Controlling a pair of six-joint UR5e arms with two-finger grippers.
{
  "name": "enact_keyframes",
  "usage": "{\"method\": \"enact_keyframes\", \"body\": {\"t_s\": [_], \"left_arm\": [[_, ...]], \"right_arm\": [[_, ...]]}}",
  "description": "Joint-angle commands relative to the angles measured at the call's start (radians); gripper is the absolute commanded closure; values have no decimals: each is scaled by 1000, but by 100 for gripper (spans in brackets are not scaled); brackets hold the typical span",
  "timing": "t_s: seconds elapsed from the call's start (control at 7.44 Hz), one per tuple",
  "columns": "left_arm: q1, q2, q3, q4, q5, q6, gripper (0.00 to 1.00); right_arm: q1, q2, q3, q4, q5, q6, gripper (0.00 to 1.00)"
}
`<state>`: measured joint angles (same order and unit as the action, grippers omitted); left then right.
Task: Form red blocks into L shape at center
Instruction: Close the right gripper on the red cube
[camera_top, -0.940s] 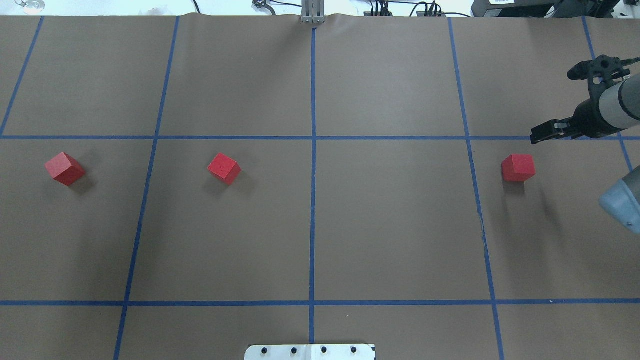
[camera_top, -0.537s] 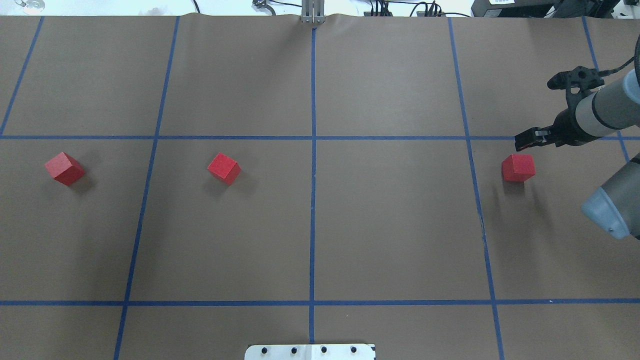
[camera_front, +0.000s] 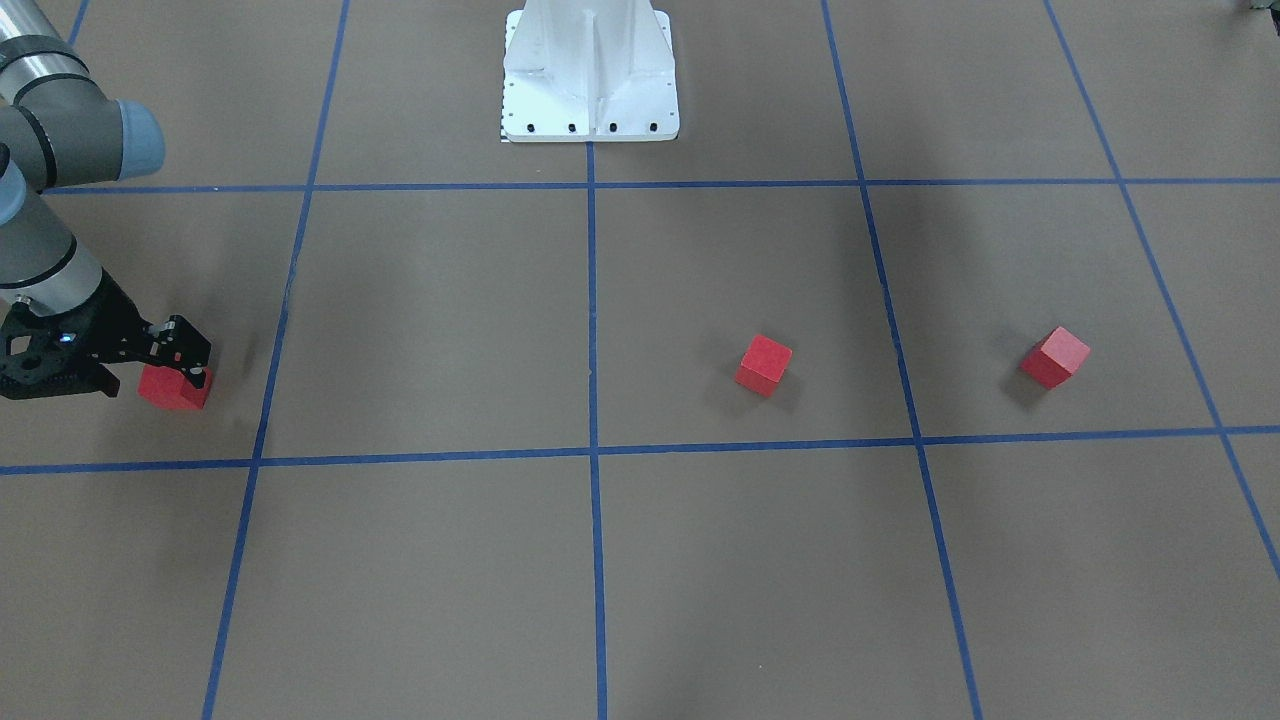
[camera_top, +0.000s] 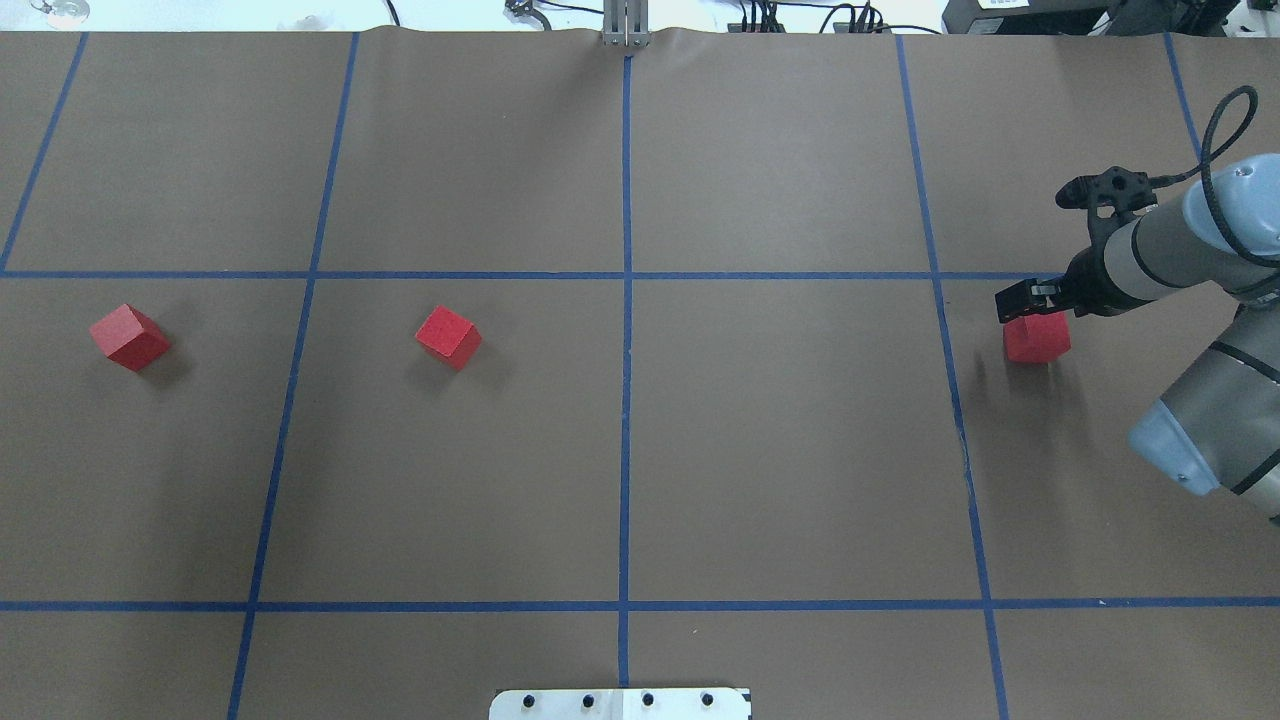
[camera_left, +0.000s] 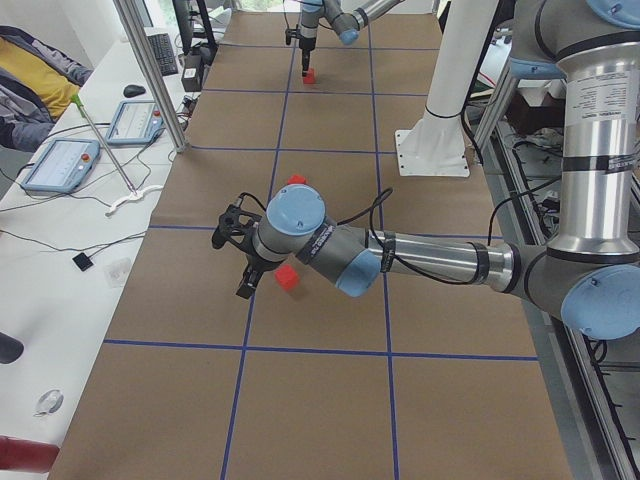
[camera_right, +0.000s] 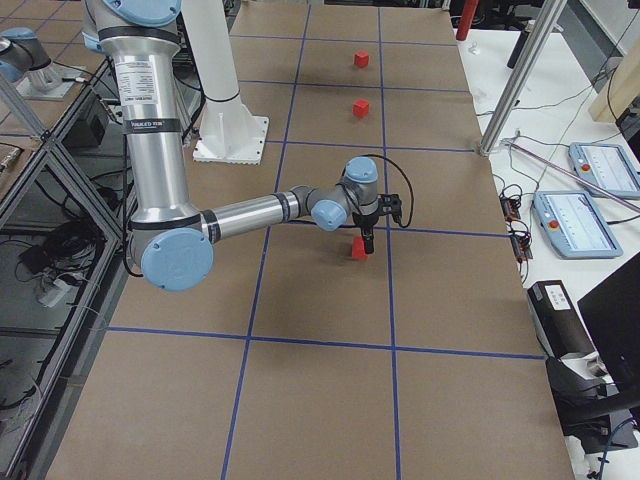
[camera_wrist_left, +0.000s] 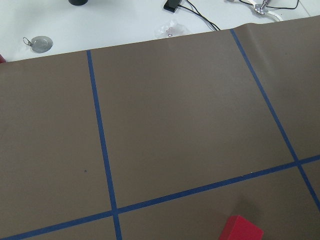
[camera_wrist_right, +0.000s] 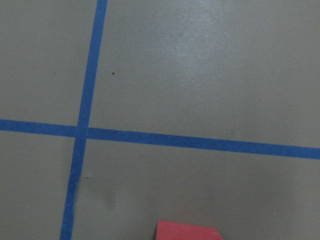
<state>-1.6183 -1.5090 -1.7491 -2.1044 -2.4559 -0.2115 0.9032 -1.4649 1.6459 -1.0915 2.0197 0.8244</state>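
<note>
Blocks all apart: right gripper poised at the top of the right-hand red block, finger gap impossible to tell. Middle red block and left red block lie left of the center. Left gripper is high above the table, its finger gap unclear too.

The near arm was stretched low over the tabletop. Its right pincer was pointed down at the top of the nearest red block, which lay just beside a blue tape line. How wide the jaws stood could not be told. Farther along, the middle red block and the farthest red block were seen, well apart from the first.
</note>
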Motion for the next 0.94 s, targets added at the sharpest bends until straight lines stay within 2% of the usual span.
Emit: {"method": "enact_keyframes", "body": {"t_s": [0.0, 0.13, 0.27, 0.67, 0.81], "left_arm": [[0, 3, 0, -6, 0, 0, 0], [0, 3, 0, -6, 0, 0, 0], [0, 4, 0, -6, 0, 0, 0], [0, 6, 0, -8, 0, 0, 0], [0, 6, 2, -8, 0, 0, 0]], "right_arm": [[-13, -5, -5, 5, -18, 22, 37], [-15, -2, -5, 4, -18, 33, 84], [-15, 1, 3, 2, -18, 33, 100], [-15, 12, 116, -30, -10, 35, 100], [-15, 67, 149, -94, -13, 35, 100]]}}
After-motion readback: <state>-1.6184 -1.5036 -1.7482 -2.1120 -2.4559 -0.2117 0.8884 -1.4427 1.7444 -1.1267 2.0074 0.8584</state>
